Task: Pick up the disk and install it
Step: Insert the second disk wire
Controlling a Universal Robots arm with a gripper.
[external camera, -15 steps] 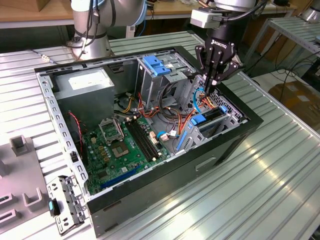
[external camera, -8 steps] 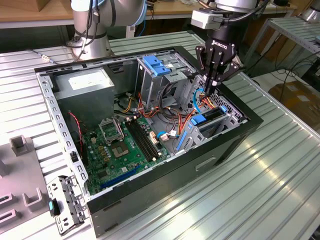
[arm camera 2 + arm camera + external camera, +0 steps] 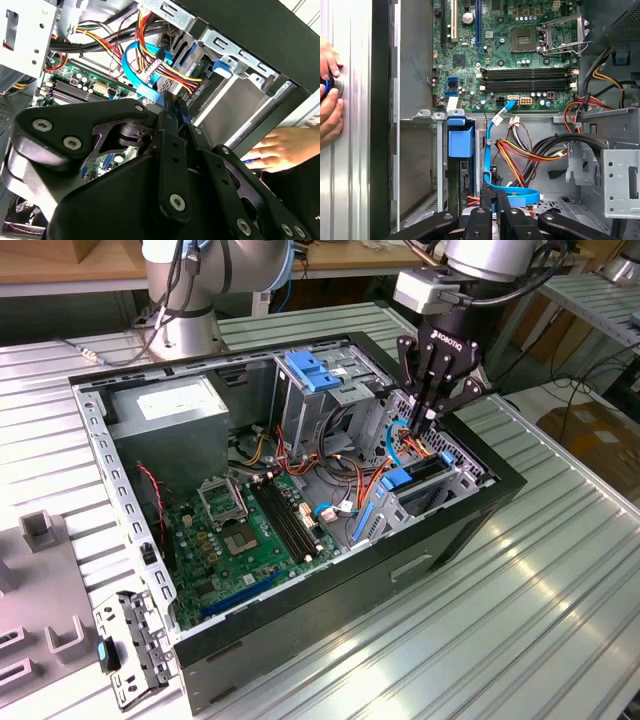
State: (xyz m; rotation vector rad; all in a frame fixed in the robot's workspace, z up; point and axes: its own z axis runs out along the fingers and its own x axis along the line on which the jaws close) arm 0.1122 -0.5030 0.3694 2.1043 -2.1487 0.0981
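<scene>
- The gripper is seen low inside the open computer case, its fingers nearly closed; a blue cable is seen pinched between them.
- The rest of the blue ribbon cable is looped just beside the fingertips.
- The disk is found on edge in a slot of the drive cage, blue rail uppermost, just beside the gripper and not held.
- Beyond the cage, the green motherboard is laid flat.
- A person's hand is rested outside the case wall.
</scene>
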